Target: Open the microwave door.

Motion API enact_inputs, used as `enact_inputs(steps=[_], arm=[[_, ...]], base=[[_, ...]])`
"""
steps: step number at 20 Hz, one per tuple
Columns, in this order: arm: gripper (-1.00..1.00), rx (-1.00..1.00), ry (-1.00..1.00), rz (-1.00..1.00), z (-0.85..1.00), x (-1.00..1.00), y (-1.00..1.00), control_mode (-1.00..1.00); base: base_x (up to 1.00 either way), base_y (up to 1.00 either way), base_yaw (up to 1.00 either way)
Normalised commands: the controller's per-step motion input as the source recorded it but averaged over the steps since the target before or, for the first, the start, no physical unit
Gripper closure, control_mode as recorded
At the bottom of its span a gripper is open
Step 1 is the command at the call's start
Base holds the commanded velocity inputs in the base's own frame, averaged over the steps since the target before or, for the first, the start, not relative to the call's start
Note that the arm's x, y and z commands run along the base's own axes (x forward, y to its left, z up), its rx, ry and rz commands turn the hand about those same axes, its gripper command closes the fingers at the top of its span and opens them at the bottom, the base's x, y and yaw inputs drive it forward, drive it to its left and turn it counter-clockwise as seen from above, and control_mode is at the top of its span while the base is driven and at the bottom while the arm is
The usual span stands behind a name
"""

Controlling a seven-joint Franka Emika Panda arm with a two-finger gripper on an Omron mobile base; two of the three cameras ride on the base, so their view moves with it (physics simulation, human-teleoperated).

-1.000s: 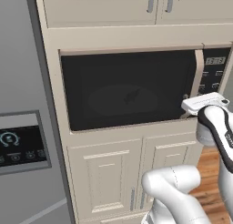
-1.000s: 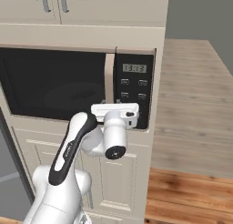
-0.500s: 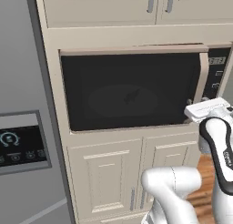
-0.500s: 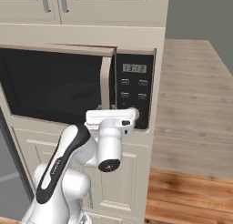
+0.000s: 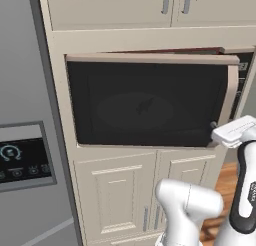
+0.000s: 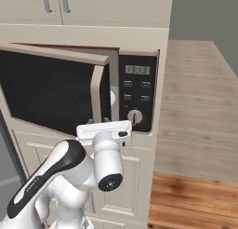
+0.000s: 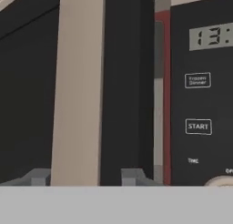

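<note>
The microwave door (image 6: 51, 90) has swung further out from the microwave (image 6: 135, 97) since a second ago, now ajar. The claw (image 7: 84, 176) stands wide, fingertips (image 7: 38, 176) straddling the door's handle bar (image 7: 77, 91).

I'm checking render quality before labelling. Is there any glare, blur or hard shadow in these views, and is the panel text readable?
Left base view: even flat light, no glare on the door, only a faint turntable shape through the glass. Right base view: sharp, the display digits are small and hard to read. Hand view: soft and blurry up close; START reads, the smaller labels do not; the handle stands between the gripper tips.
</note>
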Motion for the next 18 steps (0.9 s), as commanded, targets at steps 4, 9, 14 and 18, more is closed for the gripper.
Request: enact_inputs(steps=[4,9,14,18], arm=[[1.00,0.01,-0.19,0.00,0.37,-1.00,-0.01,-1.00],[1.00,0.00,-0.26,0.00,0.38,-1.00,0.00,-1.00],[-1.00,0.00,-0.28,0.00,0.24,-1.00,0.00,-1.00],[-1.00,0.04,-0.38,0.00,0.24,-1.00,-0.25,-1.00]], base=[[0.00,0.00,0.00],[0.00,0.00,0.00],[0.00,0.00,0.00],[0.00,0.00,0.00]])
